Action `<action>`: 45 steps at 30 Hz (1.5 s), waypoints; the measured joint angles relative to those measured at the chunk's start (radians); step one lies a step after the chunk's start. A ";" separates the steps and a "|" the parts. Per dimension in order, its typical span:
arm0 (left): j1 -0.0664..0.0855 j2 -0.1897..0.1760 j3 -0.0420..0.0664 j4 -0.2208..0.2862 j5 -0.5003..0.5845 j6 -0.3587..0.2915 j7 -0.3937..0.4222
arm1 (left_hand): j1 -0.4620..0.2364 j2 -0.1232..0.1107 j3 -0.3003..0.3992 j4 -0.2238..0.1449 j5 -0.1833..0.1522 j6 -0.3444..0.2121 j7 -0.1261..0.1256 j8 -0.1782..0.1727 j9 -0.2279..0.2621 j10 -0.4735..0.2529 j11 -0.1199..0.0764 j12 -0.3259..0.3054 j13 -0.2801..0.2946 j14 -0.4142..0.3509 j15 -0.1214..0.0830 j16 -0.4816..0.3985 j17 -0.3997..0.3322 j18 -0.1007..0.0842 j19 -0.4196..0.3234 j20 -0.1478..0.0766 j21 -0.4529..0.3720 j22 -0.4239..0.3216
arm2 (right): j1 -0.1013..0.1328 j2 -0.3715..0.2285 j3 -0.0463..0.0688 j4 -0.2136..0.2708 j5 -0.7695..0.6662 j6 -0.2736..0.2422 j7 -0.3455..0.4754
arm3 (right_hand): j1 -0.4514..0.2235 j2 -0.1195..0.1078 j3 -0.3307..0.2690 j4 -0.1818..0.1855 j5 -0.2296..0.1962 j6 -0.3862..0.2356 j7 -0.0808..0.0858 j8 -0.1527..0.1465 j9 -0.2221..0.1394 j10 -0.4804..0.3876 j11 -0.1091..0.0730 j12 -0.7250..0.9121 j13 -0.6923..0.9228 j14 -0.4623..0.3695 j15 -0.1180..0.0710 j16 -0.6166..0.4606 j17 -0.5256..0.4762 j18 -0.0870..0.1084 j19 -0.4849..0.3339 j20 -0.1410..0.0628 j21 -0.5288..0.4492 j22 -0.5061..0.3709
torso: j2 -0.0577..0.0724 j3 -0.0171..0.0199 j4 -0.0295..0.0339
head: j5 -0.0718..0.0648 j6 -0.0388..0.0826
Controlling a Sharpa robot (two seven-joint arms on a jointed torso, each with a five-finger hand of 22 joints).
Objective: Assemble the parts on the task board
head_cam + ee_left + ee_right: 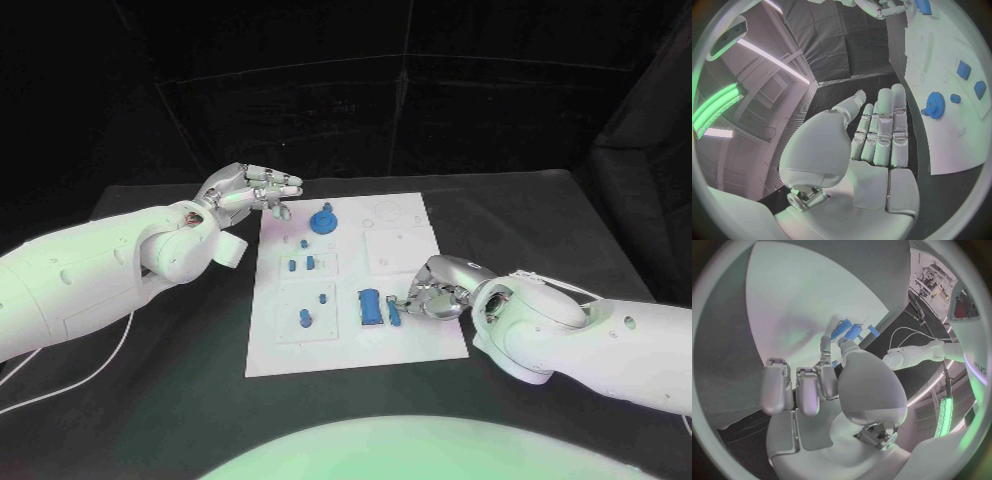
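Left robot hand (257, 190) hangs released off the task board's (411, 345) far left corner; right robot hand (428, 292) pinches a blue part (392, 311) near its right edge, black bench (173, 360) all around

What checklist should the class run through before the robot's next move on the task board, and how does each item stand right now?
1. Task board lies flat on the table: ok.
2. Left hand holds nothing, its fingers straight, beside the board's far left corner: ok.
3. Blue gear is on the board, apart from the left hand: ok.
4. Right hand is at the blue cylinders near the board's right edge: ok.
5. Right hand has a firm hold on a cylinder: cannot tell; its fingertips meet them, but the contact is hidden.
6. Small blue parts in the left column are seated in their recesses: cannot tell.
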 measured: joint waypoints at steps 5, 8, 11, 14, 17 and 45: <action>0.000 0.000 0.000 0.000 0.000 0.000 -0.001 | 0.000 0.000 0.000 0.000 0.000 0.000 0.000 0.000 0.000 0.000 0.000 0.000 0.000 0.000 0.000 0.000 0.000 0.000 0.000 0.000 0.000 0.000 | 0.000 -0.033 0.000 0.014 0.026 0.048 0.052 | 0.008 -0.008 -0.034 -0.018 -0.104 -0.003 0.003 -0.006 0.003 0.004 0.004 -0.003 0.000 0.000 0.000 0.000 0.000 0.000 -0.003 0.003 0.000 -0.005 | 0.000 -0.0004 -0.0006 | -0.002 0.001; 0.000 0.000 0.000 -0.001 0.000 0.001 -0.001 | 0.000 0.000 0.000 0.000 0.000 0.000 0.000 0.000 0.000 0.000 0.000 0.000 0.000 0.000 0.000 0.000 0.000 0.000 0.000 0.000 0.000 0.000 | 0.000 -0.048 0.000 0.024 0.038 0.079 0.072 | 0.008 -0.008 -0.048 -0.020 -0.132 -0.003 0.003 -0.006 0.004 0.004 0.004 -0.003 0.000 0.000 0.000 0.000 0.000 0.000 -0.004 0.004 0.000 -0.005 | 0.000 -0.0004 -0.0010 | -0.002 0.001; 0.000 0.000 0.000 -0.002 0.000 0.001 -0.001 | 0.000 0.000 0.000 0.000 0.000 0.000 0.000 0.000 0.000 0.000 0.000 0.000 0.000 0.000 0.000 0.000 0.000 0.000 0.000 0.000 0.000 0.000 | 0.000 -0.054 -0.001 0.028 0.047 0.100 0.086 | 0.008 -0.007 -0.056 -0.018 -0.141 -0.003 0.003 -0.006 0.005 0.004 0.004 -0.003 0.000 0.001 0.001 0.000 0.000 0.000 -0.004 0.004 0.000 -0.005 | 0.000 -0.0002 -0.0011 | -0.004 0.002; 0.000 0.000 0.000 -0.002 0.000 0.002 -0.001 | 0.000 0.000 0.000 0.000 0.000 0.000 0.000 0.000 0.000 0.000 0.000 0.000 0.000 0.000 0.000 0.000 0.000 0.000 0.000 0.000 0.000 0.000 | 0.000 -0.056 -0.001 0.028 0.053 0.112 0.095 | 0.009 0.005 -0.065 -0.013 -0.146 -0.003 0.003 -0.006 0.006 0.004 0.004 -0.003 0.000 0.004 0.004 0.000 0.000 0.000 -0.004 0.004 0.000 -0.005 | 0.000 -0.0001 -0.0010 | -0.005 0.003; 0.000 0.000 0.000 -0.002 0.000 0.002 -0.001 | 0.000 0.000 0.000 0.000 0.000 0.000 0.000 0.000 0.000 0.000 0.000 0.000 0.000 0.000 0.000 0.000 0.000 0.000 0.000 0.000 0.000 0.000 | 0.000 -0.056 -0.001 0.028 0.057 0.119 0.101 | 0.004 0.010 -0.069 -0.009 -0.146 -0.003 0.003 -0.006 0.008 0.004 0.004 -0.003 0.000 0.004 0.004 0.000 0.000 0.000 -0.004 0.004 0.000 -0.004 | 0.000 0.0001 -0.0001 | -0.005 0.002; 0.000 0.002 0.000 -0.006 0.000 0.004 -0.002 | 0.000 0.000 0.000 0.000 0.000 0.000 0.000 0.000 0.000 0.000 0.000 0.006 0.000 -0.007 0.000 0.005 -0.002 0.000 0.000 0.000 -0.004 -0.001 | -0.001 0.029 0.000 -0.052 0.048 0.083 0.040 | -0.003 0.069 -0.101 0.011 -0.134 0.006 -0.006 -0.006 0.021 0.004 0.004 -0.003 0.001 0.004 0.004 0.000 0.000 0.000 -0.004 0.004 0.000 0.003 | 0.001 0.0007 0.0012 | -0.001 -0.001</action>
